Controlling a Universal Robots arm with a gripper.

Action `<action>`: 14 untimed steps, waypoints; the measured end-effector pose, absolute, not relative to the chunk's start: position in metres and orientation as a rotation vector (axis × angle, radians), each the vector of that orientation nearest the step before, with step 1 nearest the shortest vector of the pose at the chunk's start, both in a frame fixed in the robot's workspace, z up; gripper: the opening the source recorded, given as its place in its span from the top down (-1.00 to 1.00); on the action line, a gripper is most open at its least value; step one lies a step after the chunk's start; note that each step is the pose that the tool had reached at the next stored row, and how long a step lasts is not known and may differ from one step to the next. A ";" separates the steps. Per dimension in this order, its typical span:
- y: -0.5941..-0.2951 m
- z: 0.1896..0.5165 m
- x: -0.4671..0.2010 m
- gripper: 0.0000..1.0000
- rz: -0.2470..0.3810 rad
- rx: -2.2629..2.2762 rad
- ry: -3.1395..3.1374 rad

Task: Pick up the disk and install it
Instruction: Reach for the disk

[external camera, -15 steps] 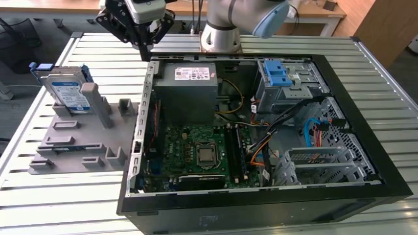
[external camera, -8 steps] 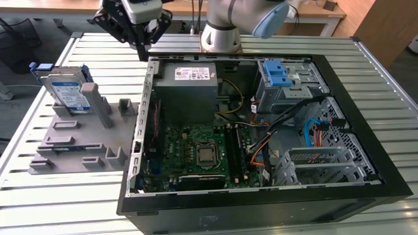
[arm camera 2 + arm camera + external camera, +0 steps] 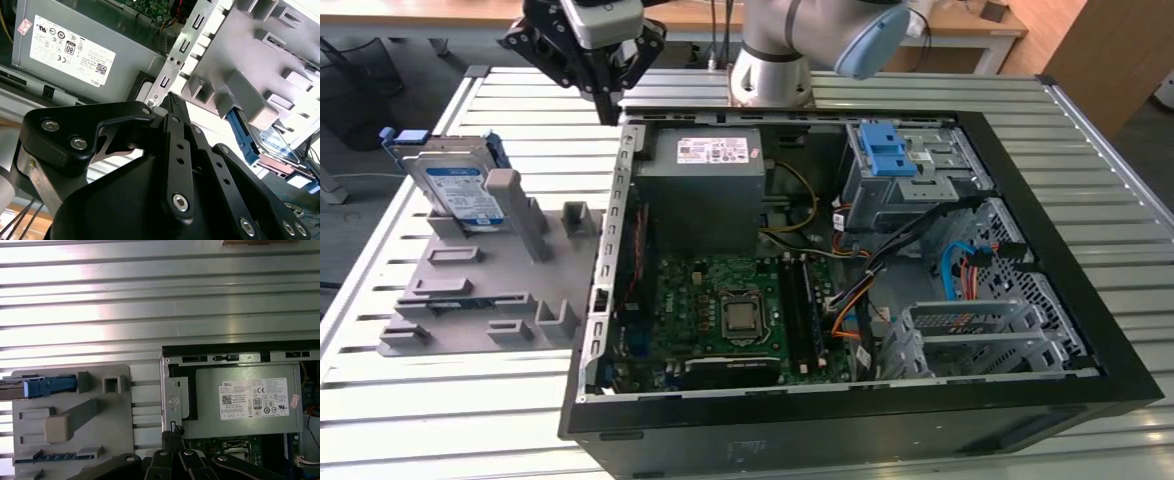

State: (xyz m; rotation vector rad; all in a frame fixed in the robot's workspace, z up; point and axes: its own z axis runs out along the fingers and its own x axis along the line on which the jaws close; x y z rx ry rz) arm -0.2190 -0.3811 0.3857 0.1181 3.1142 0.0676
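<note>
While the open computer case (image 3: 854,412) sits nearest on the slatted surface (image 3: 1094,130), the disk (image 3: 460,190) stands upright in a grey holder (image 3: 480,300) by the surface's edge at the exterior view's left; farther back, the hand (image 3: 606,116) hovers clenched and empty above the case's far corner.

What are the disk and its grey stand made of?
The disk looks like silver-grey metal with a dull sheen, and it has smooth blue plastic around its edges. The stand seems to be matte grey plastic: it is one even colour, with blocky shapes and no shine.
</note>
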 end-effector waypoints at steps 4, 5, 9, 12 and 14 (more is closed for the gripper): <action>-0.380 0.385 -0.222 0.79 0.068 0.118 3.114; -0.380 0.385 -0.222 0.79 0.068 0.118 3.114; -0.380 0.385 -0.225 0.79 0.068 0.118 3.114; -0.379 0.385 -0.227 0.79 0.068 0.118 3.114; -0.379 0.385 -0.229 0.79 0.068 0.118 3.114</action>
